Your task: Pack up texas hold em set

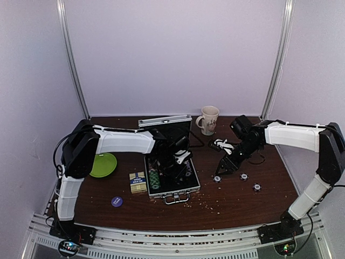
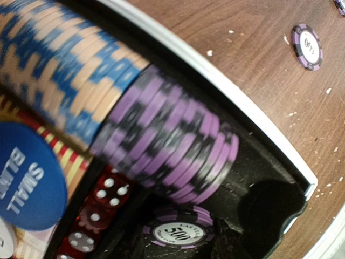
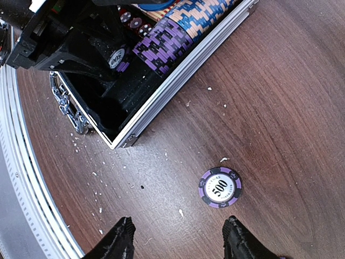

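- Currently I see the silver briefcase (image 1: 186,192) lying open on the dark wooden counter (image 1: 232,208), near its front edge, with its lid raised at the back and its handle toward the arms.
- My left hand (image 1: 180,159) reaches down into the briefcase from the left. The right wrist view shows its black fingers (image 3: 75,48) over the lining, with a purple 500 chip (image 3: 116,58) against them. I cannot tell whether this hand is clamped on the chip or only touching it.
- Inside the case, a row of purple chips (image 2: 172,156) stands on edge, touching a row of blue and tan chips (image 2: 59,70) in the same trough. Beside them lie red dice (image 2: 102,199) and a blue small blind button (image 2: 27,183).
- My right hand (image 1: 225,168) hovers low over the counter just right of the briefcase, its two fingers apart with nothing between them.
- A loose purple chip (image 3: 220,187) lies flat on the counter just ahead of the right hand, between it and the case's side wall.
- Another loose chip (image 1: 243,176) and a third chip (image 1: 257,187) lie farther right on the counter, near each other.
- The card deck box (image 1: 138,182) sits on the counter at the case's left wall. I cannot tell whether it touches the wall.
- A blue dealer button (image 1: 117,201) lies near the box, toward the front edge.
- A green plate (image 1: 103,164) sits at the left, and a beige mug (image 1: 208,120) stands upright at the back.
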Robot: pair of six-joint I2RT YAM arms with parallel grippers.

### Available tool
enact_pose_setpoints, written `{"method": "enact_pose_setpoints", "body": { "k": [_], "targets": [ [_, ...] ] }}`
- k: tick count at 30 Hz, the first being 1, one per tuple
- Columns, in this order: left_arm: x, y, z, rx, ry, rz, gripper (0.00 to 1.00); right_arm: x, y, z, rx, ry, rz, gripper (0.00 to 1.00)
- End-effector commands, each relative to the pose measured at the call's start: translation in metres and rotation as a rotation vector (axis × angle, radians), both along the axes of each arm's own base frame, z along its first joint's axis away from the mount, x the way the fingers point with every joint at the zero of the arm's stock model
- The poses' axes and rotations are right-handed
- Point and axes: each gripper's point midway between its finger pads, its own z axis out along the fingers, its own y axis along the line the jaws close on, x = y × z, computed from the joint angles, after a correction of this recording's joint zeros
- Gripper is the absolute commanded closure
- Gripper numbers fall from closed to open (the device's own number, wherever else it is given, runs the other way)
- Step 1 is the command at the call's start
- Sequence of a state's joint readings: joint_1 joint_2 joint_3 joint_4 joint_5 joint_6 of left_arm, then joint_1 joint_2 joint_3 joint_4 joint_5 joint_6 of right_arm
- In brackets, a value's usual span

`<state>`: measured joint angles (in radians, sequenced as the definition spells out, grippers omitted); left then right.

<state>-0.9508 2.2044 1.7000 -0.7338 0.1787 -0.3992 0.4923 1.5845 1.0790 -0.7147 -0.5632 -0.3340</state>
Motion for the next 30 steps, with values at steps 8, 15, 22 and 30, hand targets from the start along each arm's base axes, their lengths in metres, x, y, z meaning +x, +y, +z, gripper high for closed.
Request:
{"method": "enact_pose_setpoints", "body": {
  "k": [8, 15, 22, 30],
  "targets": [
    [0.009, -0.008, 0.045, -0.036, -0.385, -0.082, 0.79, -0.001, 0.0, -0.004, 0.005, 0.03, 0.0, 0.43],
    [0.019, -0.019, 0.04, 0.09, -0.557, -0.203, 0.79, -0.001, -0.001, -0.006, 0.001, 0.032, -0.003, 0.43],
    [0.027, -0.027, 0.033, 0.148, -0.608, -0.234, 0.79, -0.001, -0.001, -0.006, -0.001, 0.033, -0.004, 0.43],
    [0.023, -0.038, 0.021, 0.142, -0.593, -0.248, 0.79, -0.001, -0.001, -0.009, -0.005, 0.042, 0.0, 0.43]
  ]
}}
